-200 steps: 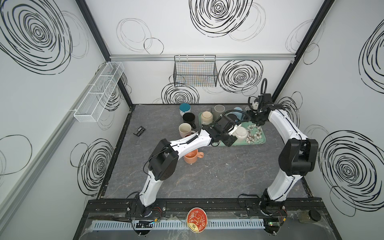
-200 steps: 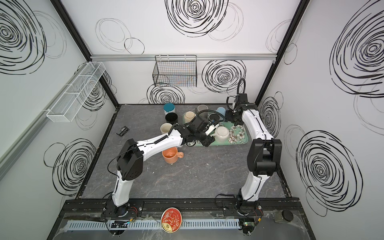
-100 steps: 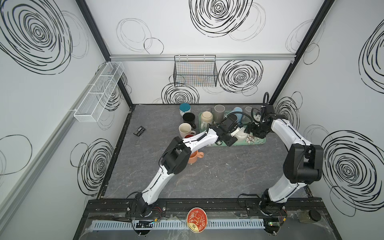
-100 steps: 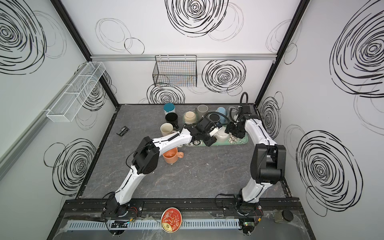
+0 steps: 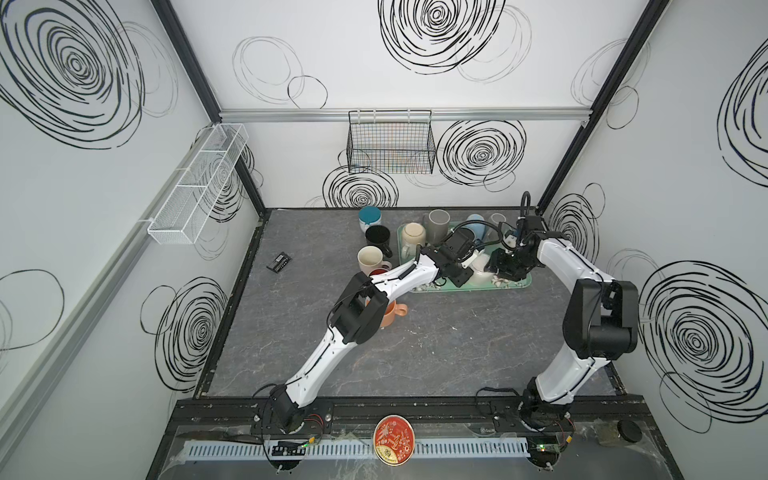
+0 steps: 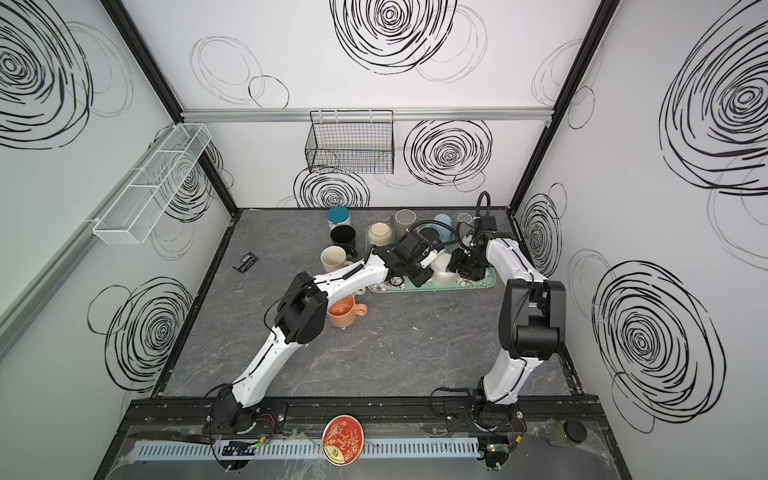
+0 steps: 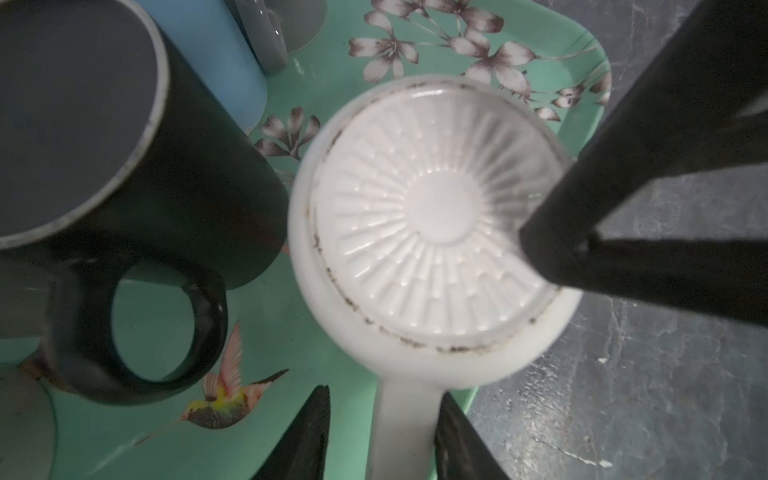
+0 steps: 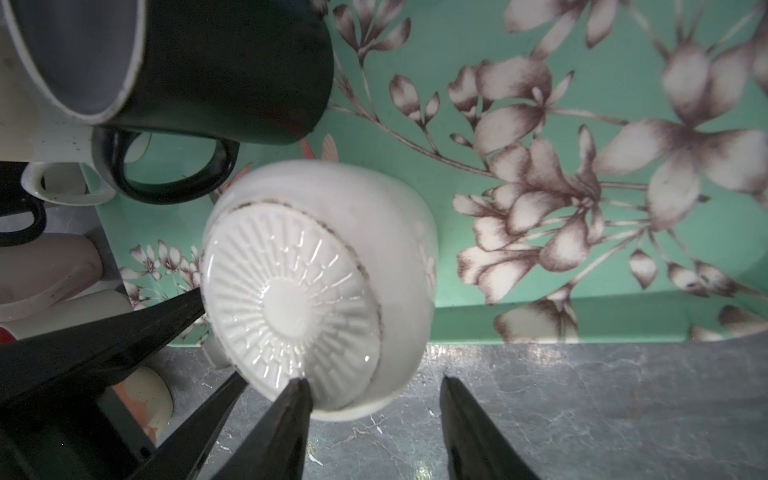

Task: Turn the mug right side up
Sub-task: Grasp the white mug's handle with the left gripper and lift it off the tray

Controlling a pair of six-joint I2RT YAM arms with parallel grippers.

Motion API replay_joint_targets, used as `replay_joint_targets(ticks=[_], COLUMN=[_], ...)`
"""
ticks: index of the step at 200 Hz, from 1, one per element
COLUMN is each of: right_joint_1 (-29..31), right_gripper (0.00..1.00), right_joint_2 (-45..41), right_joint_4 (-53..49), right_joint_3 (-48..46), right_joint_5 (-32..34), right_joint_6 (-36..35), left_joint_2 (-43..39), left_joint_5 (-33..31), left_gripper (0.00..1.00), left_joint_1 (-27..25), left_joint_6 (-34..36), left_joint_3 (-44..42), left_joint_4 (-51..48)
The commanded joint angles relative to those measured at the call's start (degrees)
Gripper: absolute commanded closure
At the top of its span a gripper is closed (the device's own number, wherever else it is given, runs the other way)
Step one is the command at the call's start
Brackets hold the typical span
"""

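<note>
The white mug (image 5: 482, 268) (image 6: 442, 270) stands base up near the front edge of the green floral tray (image 5: 519, 284). Its ribbed base (image 7: 432, 224) (image 8: 291, 303) faces both wrist cameras. My left gripper (image 7: 384, 392) (image 5: 467, 272) straddles the mug's handle (image 7: 405, 415). One finger (image 7: 457, 436) lies against the handle and the other stands a little apart from it. My right gripper (image 8: 372, 379) (image 5: 500, 268) is open at the mug's opposite side. One finger (image 8: 286, 415) crosses the base rim, the other is over the table.
A black mug (image 7: 187, 187) (image 8: 228, 62) stands upright on the tray just beside the white one. Beige (image 5: 412, 233), grey (image 5: 438, 222) and light blue (image 5: 476, 222) mugs crowd the tray's back. Teal, black, cream and orange (image 5: 392, 311) mugs stand left of the tray.
Both grippers have closed in on the white mug, the right one coming forward from the tray's back. Both pairs of jaws have narrowed.
</note>
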Motion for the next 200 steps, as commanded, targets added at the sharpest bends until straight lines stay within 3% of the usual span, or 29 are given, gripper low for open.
replay_joint_targets(ticks=[1, 26, 56, 121, 158, 200], right_joint_1=[-0.19, 0.40, 0.67, -2.23, -3.00, -3.15], right_gripper=[0.46, 0.46, 0.42, 0.37, 0.38, 0.38], right_joint_2=[0.35, 0.91, -0.14, -12.51, -19.05, -23.45], right_joint_4=[-0.50, -1.56, -1.18, 14.20, 26.15, 33.11], right_joint_3=[-0.58, 0.30, 1.22, -4.27, -8.69, -9.40], right_joint_5=[-1.14, -1.43, -1.73, -4.79, -14.94, -19.56], right_joint_6=[-0.97, -2.09, -0.70, 11.42, 13.15, 17.58], left_joint_2=[1.21, 1.57, 1.32, -5.62, -12.89, -20.98], left_joint_5=[-0.81, -0.31, 0.68, 0.82, 0.13, 1.17], left_gripper=[0.63, 0.72, 1.00, 1.00, 1.00, 1.00], left_joint_1=[0.05, -0.23, -0.61, -0.70, -0.66, 1.20], left_joint_6=[-0.69, -1.56, -2.26, -0.71, -1.35, -8.06], left_joint_3=[1.75, 2.30, 4.08, 2.82, -1.92, -9.54], left_joint_4=[0.66, 1.12, 0.19, -0.83, 2.85, 11.39])
